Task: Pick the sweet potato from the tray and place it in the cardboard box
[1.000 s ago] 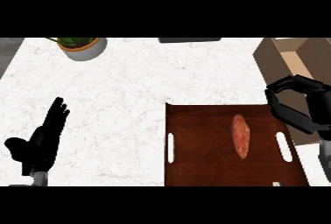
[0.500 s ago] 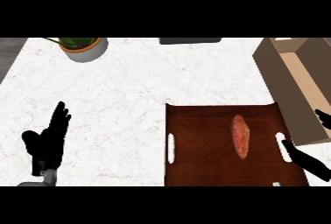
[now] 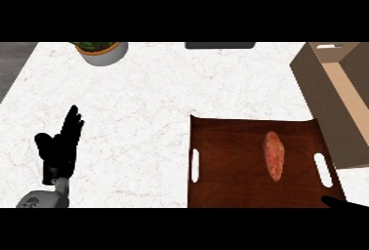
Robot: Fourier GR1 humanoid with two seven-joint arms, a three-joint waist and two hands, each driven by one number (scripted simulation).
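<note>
At the view's lower right edge only a sliver of the right hand (image 3: pixel 344 202) shows, a dark tip poking in over the near right corner of the tray (image 3: pixel 223 185); whether its fingers are straight or curled cannot be told from so little. Half a second ago more of it was in view, a finger lying along the tray's right handle slot, and a second ago the whole hand hung above the tray's far right corner with curled fingers, so it has dropped back toward the lower edge. It holds nothing that can be seen.

At the lower left the left hand (image 3: pixel 61 149) rests over the white marble surface (image 3: pixel 144 97), fingers straight and pointing away, thumb out to the side, holding nothing. It sits in much the same spot as in both earlier pictures.

The brown tray lies on the surface at lower right, with a white handle slot on each side. The sweet potato (image 3: pixel 273 156) lies lengthwise on it, right of the middle and nearer the right slot, unmoved from before and touched by neither hand.

Farther off, the cardboard box (image 3: pixel 338 105) stands open just beyond the tray's right side. At the far edge are a potted plant (image 3: pixel 101 51) to the left and a dark flat object (image 3: pixel 220 45) near the middle.
</note>
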